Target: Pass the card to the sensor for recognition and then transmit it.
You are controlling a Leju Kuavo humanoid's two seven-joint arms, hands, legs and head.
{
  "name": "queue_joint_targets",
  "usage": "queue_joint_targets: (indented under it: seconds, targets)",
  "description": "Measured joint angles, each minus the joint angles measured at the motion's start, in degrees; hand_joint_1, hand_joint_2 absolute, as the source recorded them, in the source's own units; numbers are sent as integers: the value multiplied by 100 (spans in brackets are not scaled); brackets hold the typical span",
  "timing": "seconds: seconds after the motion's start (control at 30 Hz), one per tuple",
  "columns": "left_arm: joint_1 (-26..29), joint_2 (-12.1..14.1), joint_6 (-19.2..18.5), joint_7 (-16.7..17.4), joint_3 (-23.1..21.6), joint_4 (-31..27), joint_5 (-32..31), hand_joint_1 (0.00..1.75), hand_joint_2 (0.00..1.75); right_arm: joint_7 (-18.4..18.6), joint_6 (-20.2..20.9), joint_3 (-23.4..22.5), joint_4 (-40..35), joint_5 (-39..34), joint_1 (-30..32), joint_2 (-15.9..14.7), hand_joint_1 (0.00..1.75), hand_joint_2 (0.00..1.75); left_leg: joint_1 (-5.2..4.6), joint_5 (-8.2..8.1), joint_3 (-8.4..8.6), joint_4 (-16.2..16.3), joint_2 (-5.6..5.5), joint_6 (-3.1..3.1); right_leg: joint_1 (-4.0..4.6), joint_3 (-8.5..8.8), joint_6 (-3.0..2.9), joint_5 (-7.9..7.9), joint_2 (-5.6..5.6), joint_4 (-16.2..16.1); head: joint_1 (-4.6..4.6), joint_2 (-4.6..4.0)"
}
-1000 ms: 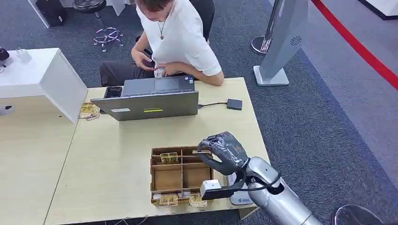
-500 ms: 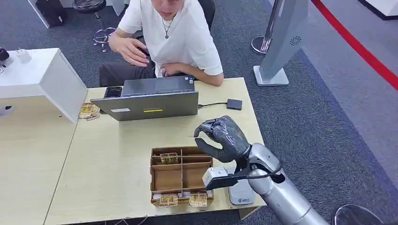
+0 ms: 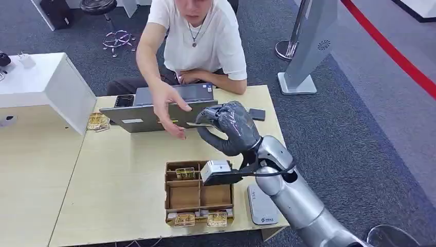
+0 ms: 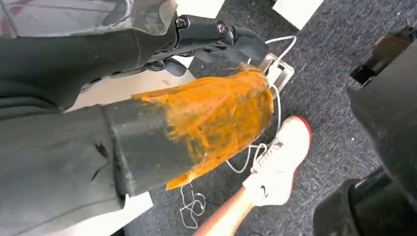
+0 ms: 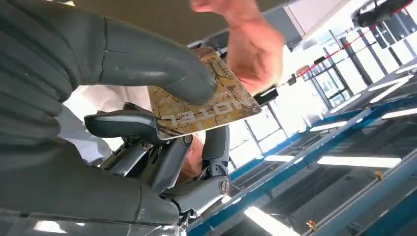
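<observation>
above the table [image 3: 128, 175], at about 12 o'clock from the box [image 3: 198, 191], the right hand [image 3: 229, 126] has lifted up, pinching the card [image 5: 206, 105] between thumb and fingers, and a person's hand [image 3: 169, 105] now reaches for it, so the handover looks close.

1. A dark grey-blue carpet floor [image 3: 349, 134] covers the room.
2. A light wooden rectangular table [image 3: 118, 175] stands in the middle, with a second pale table [image 3: 31, 170] touching its left side.
3. A white box-shaped cabinet [image 3: 46, 82] sits on the left.
4. A curved red barrier belt [image 3: 396, 54] runs at upper right.
5. A grey slanted sign stand on a white base [image 3: 308, 46] rises behind the table.
6. A chrome stool base [image 3: 117, 38] stands at upper left.
7. Long bright ceiling lights [image 5: 359, 161] run along blue beams.
</observation>
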Motion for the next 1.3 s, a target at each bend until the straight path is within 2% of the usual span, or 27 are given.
queue_joint_targets:
  seconds: [0.37, 0.4, 0.43, 0.47, 0.9, 1.3]
  targets:
    - [-81, -26, -4, -122, -245, 0, 0, 0, 0, 214, -74, 164, 280, 65, -417, 371, 175, 175, 0, 0, 0, 0, 0, 0, 0, 0, 0, 1, 1, 1, 0, 0]
    - [-90, -24, -4, -129, -273, 0, 0, 0, 0, 221, -63, 186, 310, 68, -441, 387, 30, 175, 0, 0, 0, 0, 0, 0, 0, 0, 0, 1, 1, 1, 0, 0]
    - [-100, -24, -4, -144, -291, 0, 0, 0, 0, 225, -50, 212, 339, 68, -462, 400, 30, 175, 0, 0, 0, 0, 0, 0, 0, 0, 0, 1, 0, 1, 0, 0]
    - [-106, -24, -4, -160, -315, 0, 0, 0, 0, 225, -46, 232, 363, 68, -473, 405, 0, 175, 0, 0, 0, 0, 0, 0, 0, 0, 0, 1, 0, 1, 0, 0]
    - [-127, -15, 39, -219, -424, 2, 0, 0, 0, 311, 44, 383, 652, 35, -517, 437, 0, 175, 0, 1, 0, 0, 0, 0, 0, 0, 1, 1, 1, 1, 0, 0]
    - [-126, 18, 151, -236, -501, 2, 0, 0, 0, 306, -70, 348, 719, -99, -455, 433, 0, 175, 0, 0, 1, 0, 0, 0, 0, -1, 1, 1, 1, 0, 0, 0]
